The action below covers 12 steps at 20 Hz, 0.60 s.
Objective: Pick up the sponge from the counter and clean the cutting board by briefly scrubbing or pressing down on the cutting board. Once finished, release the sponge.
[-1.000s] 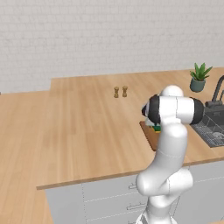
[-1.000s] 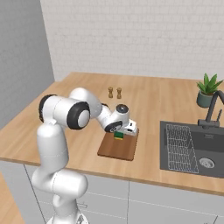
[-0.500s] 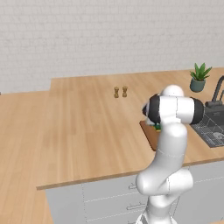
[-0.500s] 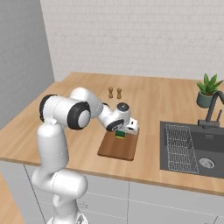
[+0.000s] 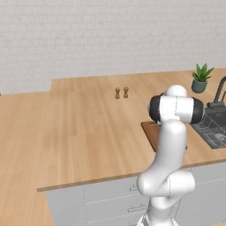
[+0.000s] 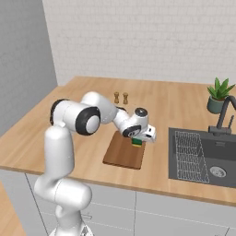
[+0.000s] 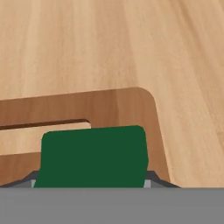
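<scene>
Now the job is pressing the sponge [image 6: 136, 142] flat onto the cutting board [image 6: 123, 152], so I judge it best to push straight down with light force and keep the block level, well inside the board's edge near its handle slot [image 7: 43, 124]. From the left of the right base view, the arm rises, bends at its elbow and reaches rightward over the table [image 6: 87, 99]. The fingers [image 6: 137, 140] point down, gripping the sponge above the board's far right corner.

open counter [image 6: 83, 115] left of cutting board [image 6: 122, 152], shakers [image 6: 120, 97] behind, sink [image 6: 203, 159] close right
</scene>
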### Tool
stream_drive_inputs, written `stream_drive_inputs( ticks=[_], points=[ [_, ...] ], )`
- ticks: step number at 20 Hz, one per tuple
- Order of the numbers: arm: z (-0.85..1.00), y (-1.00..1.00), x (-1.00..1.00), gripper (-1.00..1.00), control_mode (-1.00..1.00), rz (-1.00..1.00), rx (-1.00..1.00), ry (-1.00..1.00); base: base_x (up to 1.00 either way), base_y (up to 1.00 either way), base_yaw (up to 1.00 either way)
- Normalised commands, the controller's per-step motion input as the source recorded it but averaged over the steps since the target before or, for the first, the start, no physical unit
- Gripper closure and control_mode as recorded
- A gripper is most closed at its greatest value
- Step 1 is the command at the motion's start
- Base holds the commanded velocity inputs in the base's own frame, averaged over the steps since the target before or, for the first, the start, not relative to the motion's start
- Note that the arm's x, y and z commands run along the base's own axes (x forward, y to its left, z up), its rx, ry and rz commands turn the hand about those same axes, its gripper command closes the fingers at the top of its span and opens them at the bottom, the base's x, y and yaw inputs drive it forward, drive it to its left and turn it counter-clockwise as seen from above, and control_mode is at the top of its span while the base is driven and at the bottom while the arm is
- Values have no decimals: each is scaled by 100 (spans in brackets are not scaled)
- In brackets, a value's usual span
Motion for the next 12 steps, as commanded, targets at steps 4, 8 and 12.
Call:
stream_drive_inputs(
  ticks=[4, 8, 12],
  points=[
    [-97, 0, -6, 100, -100, -4, -4, -1, 0, 0, 0],
    [-69, 0, -6, 100, -100, -5, -2, 0, 0, 0, 0],
    [-8, -9, -64, 100, -100, -12, 0, 0, 0, 0, 0]
  ],
)
